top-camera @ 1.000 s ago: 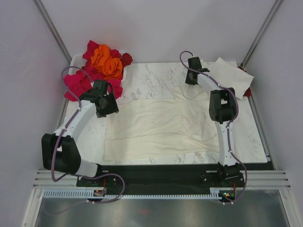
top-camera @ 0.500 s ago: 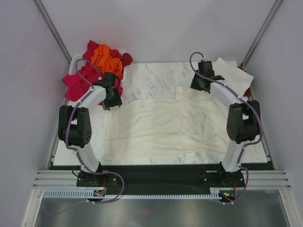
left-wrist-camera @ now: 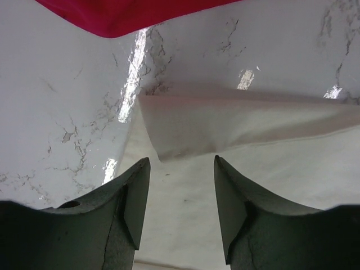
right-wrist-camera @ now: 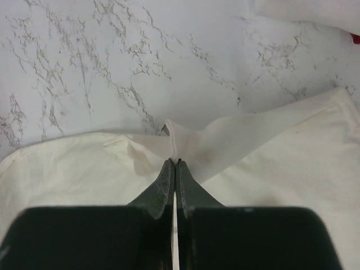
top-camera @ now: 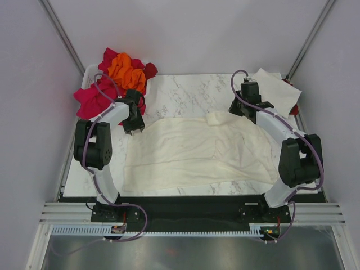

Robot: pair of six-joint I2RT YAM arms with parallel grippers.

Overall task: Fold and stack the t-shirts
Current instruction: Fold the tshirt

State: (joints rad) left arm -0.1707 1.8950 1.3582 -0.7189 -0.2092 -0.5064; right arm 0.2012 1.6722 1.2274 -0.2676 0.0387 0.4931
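Observation:
A cream t-shirt (top-camera: 197, 152) lies spread on the marble table (top-camera: 185, 93). My left gripper (top-camera: 135, 121) hovers open over its far-left corner, and cream cloth shows between the fingers (left-wrist-camera: 135, 191). The turned-over corner (left-wrist-camera: 225, 124) lies just ahead of them. My right gripper (top-camera: 248, 108) is shut on a pinched fold of the same shirt (right-wrist-camera: 183, 135) at its far-right edge; the fingertips meet at the right gripper (right-wrist-camera: 175, 162). Magenta, dark red and orange t-shirts (top-camera: 121, 76) are heaped at the far left.
A folded cream t-shirt (top-camera: 277, 90) rests at the far right corner, with a bit of red under it. The magenta cloth (left-wrist-camera: 129, 14) lies just beyond the left gripper. Grey walls close in both sides of the table.
The left gripper came down to the shirt's far-left corner and its jaws narrowed. The right gripper, still shut, moved right and nearer, pulling the shirt's far edge with it.

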